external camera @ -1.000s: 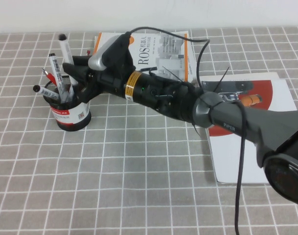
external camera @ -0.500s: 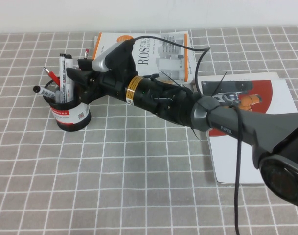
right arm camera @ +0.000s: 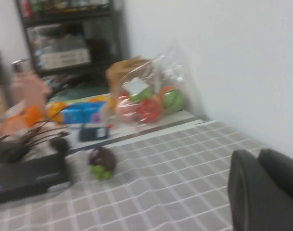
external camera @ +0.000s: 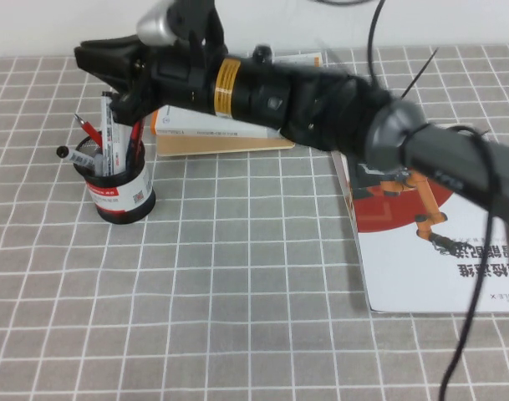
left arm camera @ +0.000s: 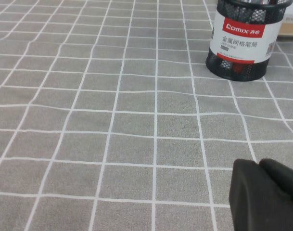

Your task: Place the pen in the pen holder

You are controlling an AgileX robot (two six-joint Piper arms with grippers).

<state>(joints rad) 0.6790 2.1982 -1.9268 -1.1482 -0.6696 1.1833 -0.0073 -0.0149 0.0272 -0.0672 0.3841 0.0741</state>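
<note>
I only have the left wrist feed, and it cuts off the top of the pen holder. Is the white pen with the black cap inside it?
Observer: Yes. In the high view the pen stands in the pen holder, cap up, among thin red pens.
Operator: Where is the right gripper?
Observer: The right gripper hangs above the holder, closed and holding nothing.
Operator: And my own arm, from above?
Observer: The left gripper does not show in the high view at all; only your feed's corner catches it.
</note>
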